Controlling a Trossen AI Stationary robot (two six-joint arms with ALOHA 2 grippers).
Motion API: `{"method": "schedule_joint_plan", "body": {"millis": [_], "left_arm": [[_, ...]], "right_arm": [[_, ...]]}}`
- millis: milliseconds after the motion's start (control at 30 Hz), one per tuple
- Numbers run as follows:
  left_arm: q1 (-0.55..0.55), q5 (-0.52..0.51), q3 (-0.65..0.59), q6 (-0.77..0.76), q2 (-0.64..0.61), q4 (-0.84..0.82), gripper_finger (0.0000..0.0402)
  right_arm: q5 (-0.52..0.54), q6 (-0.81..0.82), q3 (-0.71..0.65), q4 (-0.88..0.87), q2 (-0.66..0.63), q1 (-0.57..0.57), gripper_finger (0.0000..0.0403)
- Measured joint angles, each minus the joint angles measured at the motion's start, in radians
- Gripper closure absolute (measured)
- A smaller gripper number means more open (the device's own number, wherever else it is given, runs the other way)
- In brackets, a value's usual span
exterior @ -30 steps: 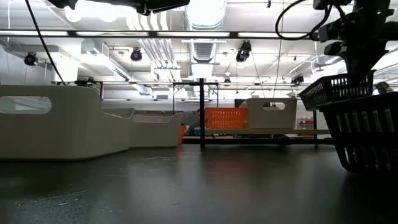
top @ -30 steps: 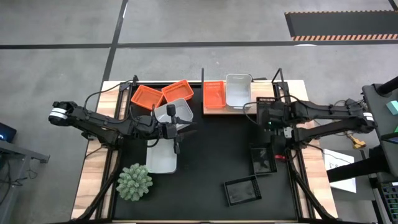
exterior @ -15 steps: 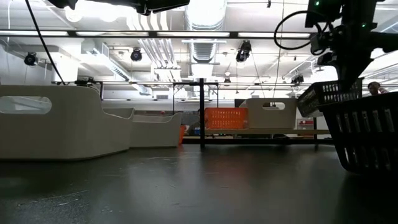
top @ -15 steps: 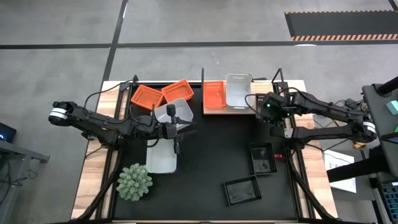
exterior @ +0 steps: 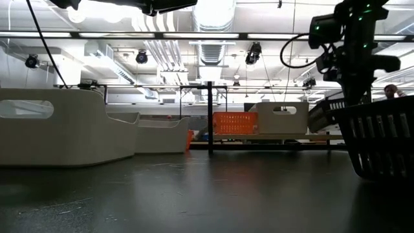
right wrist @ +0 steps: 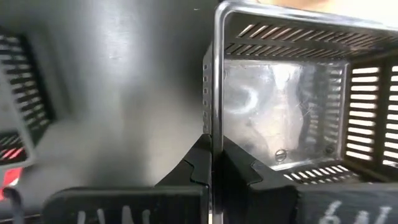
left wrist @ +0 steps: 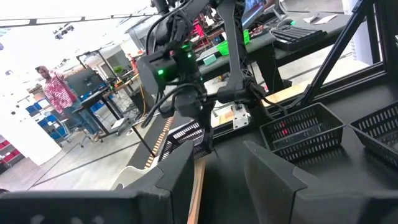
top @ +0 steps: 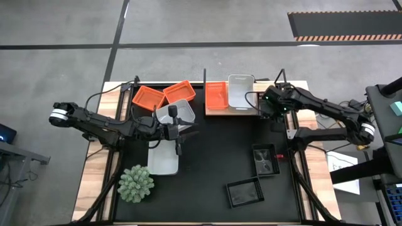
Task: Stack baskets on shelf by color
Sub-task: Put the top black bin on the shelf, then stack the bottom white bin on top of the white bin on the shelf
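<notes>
My right gripper (top: 269, 108) is shut on a black slotted basket (right wrist: 280, 106) and holds it in the air by the right end of the wooden shelf (top: 213, 112). The low view shows this basket (exterior: 326, 113) tilted below the gripper. An orange basket (top: 217, 94) and a white basket (top: 240, 91) stand on the shelf. My left gripper (top: 179, 130) is open and empty above the white baskets (top: 164, 157) at the table's left. My right gripper pinches the black basket's side wall at its top rim (right wrist: 212, 118), one finger inside (right wrist: 241, 169) and one outside (right wrist: 198, 167). The fingers come from above. The basket hangs below them, tilted and clear of the table.
Two orange baskets (top: 162, 95) lie at the far left. Two black baskets (top: 266, 160) (top: 244, 191) lie on the black mat near the right front. A green spiky plant (top: 136, 183) stands at the near left. Thin black posts (top: 205, 78) rise at the shelf.
My right gripper has lowered the black basket and shifted it slightly at the shelf's right end. The basket stays lifted and tilted in the hold.
</notes>
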Motion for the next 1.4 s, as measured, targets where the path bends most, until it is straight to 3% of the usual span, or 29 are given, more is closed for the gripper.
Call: {"method": "schedule_joint_plan", "body": {"millis": [200, 900, 1200, 1400], "left_arm": [[0.0, 0.0, 0.0, 0.0, 0.0, 0.0, 0.0281], [0.0, 0.0, 0.0, 0.0, 0.0, 0.0, 0.0281], [0.0, 0.0, 0.0, 0.0, 0.0, 0.0, 0.0281], [0.0, 0.0, 0.0, 0.0, 0.0, 0.0, 0.0281]], "right_arm": [[0.072, -0.055, 0.0, 0.011, 0.033, -0.041, 0.0394], [0.13, -0.122, 0.0, 0.07, 0.086, -0.072, 0.039], [0.136, -0.1, 0.0, 0.128, 0.127, -0.072, 0.0343], [0.245, -0.094, 0.0, 0.132, 0.153, -0.072, 0.031]]}}
